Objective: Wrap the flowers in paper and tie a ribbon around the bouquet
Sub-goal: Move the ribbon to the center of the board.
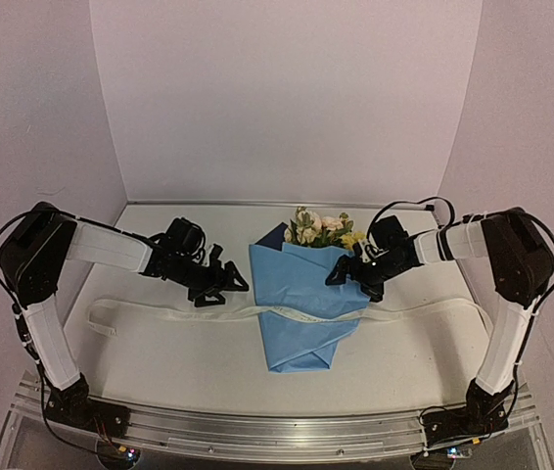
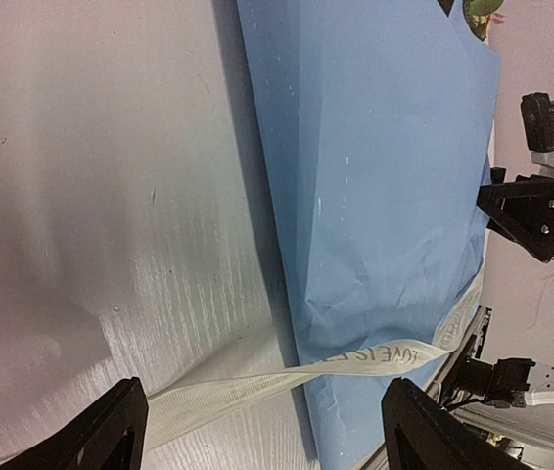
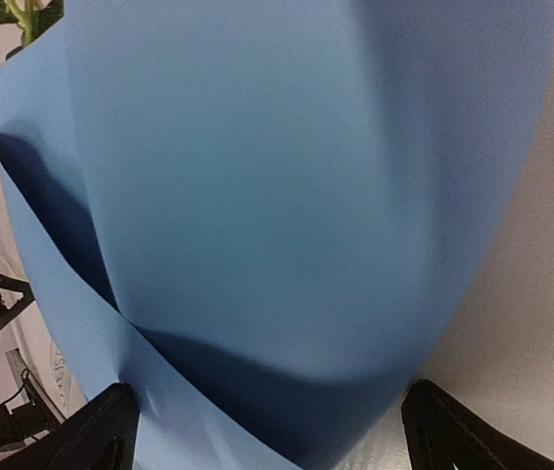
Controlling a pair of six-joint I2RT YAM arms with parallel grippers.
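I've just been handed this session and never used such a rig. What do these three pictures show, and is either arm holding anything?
These are two robot arms, each ending in a two-finger gripper. The wide picture looks down from above and behind them; the other two come from cameras on the wrists. On the table lies the paper, folded around the flowers, whose blooms poke out at the far end. The ribbon runs across the table and over the paper. The left gripper and the right gripper both stand open, holding nothing.
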